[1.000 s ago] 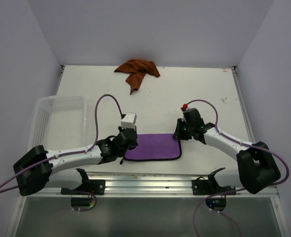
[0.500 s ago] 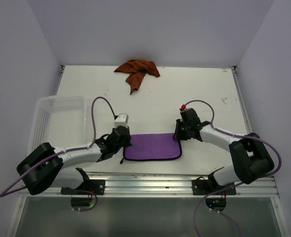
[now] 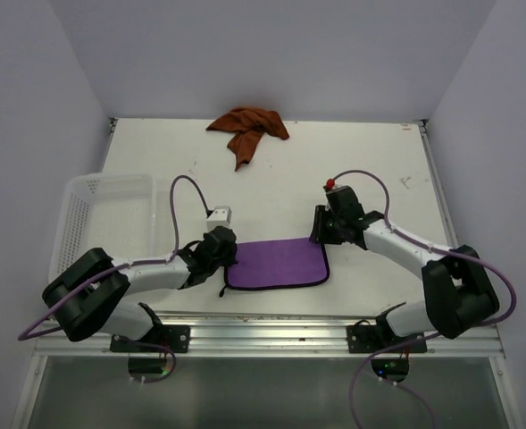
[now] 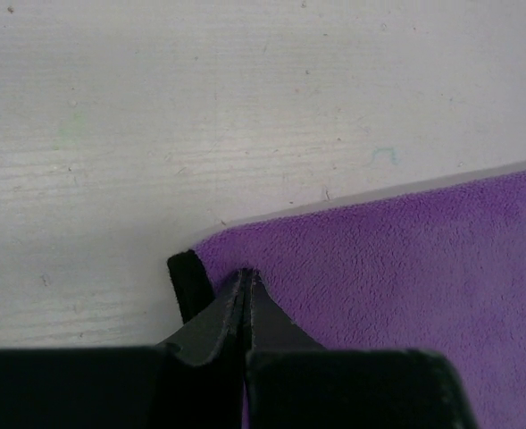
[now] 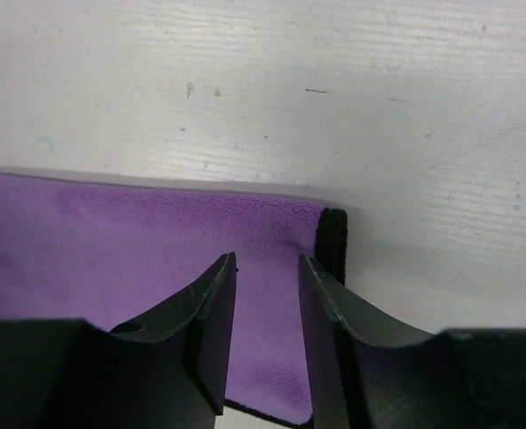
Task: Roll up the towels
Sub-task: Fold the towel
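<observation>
1. We are looking at the purple towel (image 3: pixel 276 264), which is lying flat and spread out with its long axis running left to right between the two arms.
2. The left gripper (image 4: pixel 246 275) is sitting clenched at the towel's far-left corner with its tips pressed together on the pile. We cannot tell whether any cloth is caught between them.
3. The right gripper (image 5: pixel 267 261) is standing over the far-right corner with its jaws parted. It is grasping nothing, and purple cloth is showing through the gap.
4. Each arm is nearest its own corner, and the body of the towel is lying on the near side of both grippers. We are judging, then, that the roll will have to run across the short axis, from far edge to near edge, with both ends travelling together.
5. By that reading the right side is lagging, since it is not yet pinching its corner.
6. Only the top view is showing the wider layout. The orange towel (image 3: pixel 249 128) is lying crumpled well beyond the purple towel's far edge, apart from both grippers, and the basket (image 3: pixel 84 210) is sitting off to the purple towel's left.
7. Only the wrist views are showing the fine detail. Each far corner is turning up dark side out just beside the fingers, on the left of the shut tips and on the right of the open pair.
</observation>
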Robot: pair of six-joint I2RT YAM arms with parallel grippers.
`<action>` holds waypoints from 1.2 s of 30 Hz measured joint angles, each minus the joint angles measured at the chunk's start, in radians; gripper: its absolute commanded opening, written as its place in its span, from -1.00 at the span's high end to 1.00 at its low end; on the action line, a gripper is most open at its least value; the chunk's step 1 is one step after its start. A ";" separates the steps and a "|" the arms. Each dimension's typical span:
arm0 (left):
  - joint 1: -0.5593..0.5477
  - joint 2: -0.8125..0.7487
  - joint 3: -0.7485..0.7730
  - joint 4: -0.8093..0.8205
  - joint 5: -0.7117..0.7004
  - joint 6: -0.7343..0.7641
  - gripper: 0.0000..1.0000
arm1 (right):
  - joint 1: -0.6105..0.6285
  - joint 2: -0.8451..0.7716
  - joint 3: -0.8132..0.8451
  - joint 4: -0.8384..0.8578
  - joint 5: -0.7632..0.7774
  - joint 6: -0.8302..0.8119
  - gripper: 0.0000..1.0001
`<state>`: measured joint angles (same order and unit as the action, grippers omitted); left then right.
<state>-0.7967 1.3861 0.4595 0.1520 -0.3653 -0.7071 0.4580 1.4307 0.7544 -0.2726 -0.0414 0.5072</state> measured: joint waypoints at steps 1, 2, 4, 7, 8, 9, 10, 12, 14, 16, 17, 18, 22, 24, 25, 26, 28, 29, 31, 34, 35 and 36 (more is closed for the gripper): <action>0.000 0.002 0.000 0.003 -0.001 -0.007 1.00 | 0.000 -0.020 0.004 -0.013 0.000 -0.005 0.18; 0.001 0.005 0.000 0.008 -0.001 -0.010 1.00 | 0.000 -0.043 0.006 -0.024 0.001 -0.011 0.11; 0.003 0.010 0.000 0.016 -0.001 -0.017 1.00 | 0.000 -0.097 0.011 -0.047 0.003 -0.018 0.09; 0.004 0.012 0.000 0.023 0.001 -0.019 1.00 | 0.000 -0.168 0.010 -0.075 0.006 -0.023 0.08; 0.004 0.012 0.000 0.023 0.002 -0.019 1.00 | 0.000 -0.192 0.009 -0.083 0.006 -0.023 0.08; 0.005 0.012 0.000 0.024 0.003 -0.019 1.00 | 0.000 -0.206 0.007 -0.087 0.007 -0.023 0.07; 0.005 0.010 0.000 0.023 0.005 -0.019 1.00 | 0.000 -0.222 0.002 -0.089 0.007 -0.023 0.04; 0.005 0.005 0.000 0.021 0.008 -0.018 1.00 | 0.000 -0.245 -0.018 -0.094 0.006 -0.022 0.00; 0.005 -0.006 0.000 0.013 0.013 -0.018 1.00 | 0.000 -0.260 -0.046 -0.098 0.006 -0.022 -0.02; 0.005 -0.019 0.000 0.006 0.015 -0.017 1.00 | 0.000 -0.264 -0.080 -0.106 0.005 -0.020 -0.03; 0.005 -0.026 0.000 0.002 0.016 -0.017 1.00 | 0.000 -0.265 -0.095 -0.111 0.005 -0.018 -0.04; 0.005 -0.032 0.000 -0.002 0.018 -0.017 1.00 | 0.000 -0.265 -0.109 -0.117 0.005 -0.016 -0.04; 0.005 -0.060 0.000 -0.013 0.018 -0.017 1.00 | 0.000 -0.265 -0.141 -0.129 0.005 -0.010 -0.04; 0.005 -0.071 0.000 -0.013 0.019 -0.016 1.00 | 0.000 -0.260 -0.153 -0.121 -0.003 -0.010 -0.04; 0.005 -0.074 0.000 -0.013 0.020 -0.016 1.00 | 0.000 -0.255 -0.160 -0.115 -0.005 -0.010 -0.04; 0.005 -0.076 0.000 -0.013 0.021 -0.016 1.00 | 0.000 -0.247 -0.169 -0.107 -0.008 -0.010 -0.04; 0.005 -0.077 0.000 -0.014 0.022 -0.016 1.00 | 0.000 -0.229 -0.180 -0.097 -0.018 -0.010 -0.02; 0.005 -0.077 0.000 -0.016 0.022 -0.015 1.00 | 0.000 -0.218 -0.185 -0.090 -0.024 -0.010 -0.01; 0.005 -0.079 0.000 -0.019 0.022 -0.015 1.00 | 0.000 -0.193 -0.196 -0.078 -0.032 -0.010 -0.01; 0.005 -0.089 0.000 -0.026 0.022 -0.014 1.00 | 0.000 -0.177 -0.202 -0.050 -0.041 -0.010 0.08; 0.005 -0.095 0.000 -0.029 0.022 -0.014 1.00 | 0.000 -0.172 -0.203 -0.041 -0.049 -0.010 0.10; 0.005 -0.100 0.000 -0.031 0.022 -0.014 1.00 | 0.000 -0.166 -0.204 -0.030 -0.057 -0.008 0.15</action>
<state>-0.7921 1.2861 0.4595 0.1211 -0.3435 -0.7216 0.4580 1.2648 0.5503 -0.3023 -0.0982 0.4995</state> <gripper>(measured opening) 0.005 0.460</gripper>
